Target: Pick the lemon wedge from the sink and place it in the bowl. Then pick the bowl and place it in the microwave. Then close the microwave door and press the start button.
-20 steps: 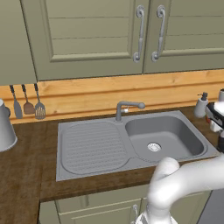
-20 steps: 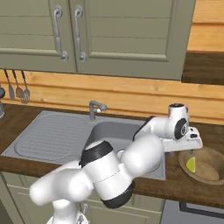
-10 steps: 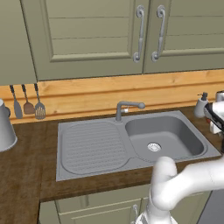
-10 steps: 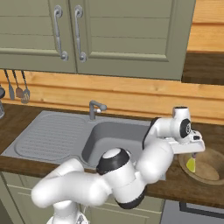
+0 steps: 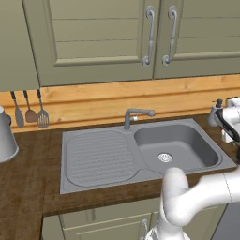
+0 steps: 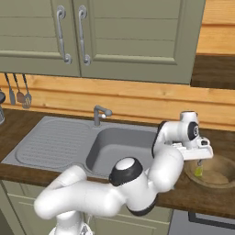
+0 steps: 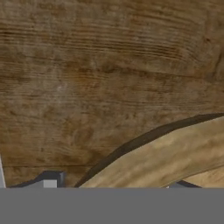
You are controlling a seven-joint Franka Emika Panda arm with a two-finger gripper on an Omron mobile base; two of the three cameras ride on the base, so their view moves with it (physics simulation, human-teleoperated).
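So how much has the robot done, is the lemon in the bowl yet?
Yes, it looks so. The sink basin has no lemon in it, and the lemon sits in the bowl on the counter, right under the hand. In hand: the hand hovers at the bowl's rim. Whether it grips anything cannot be told. Left: carry the bowl to the microwave, shut its door, press start.

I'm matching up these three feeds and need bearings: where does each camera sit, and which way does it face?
Left base view: behind-left of the arm, facing the sink and cabinets; white arm at lower right.
Right base view: behind-right, facing the same sink; arm stretches from lower left to the gripper over the bowl.
Hand view: on the hand, facing down at the countertop and bowl rim.
Both base views share sink and faucet.
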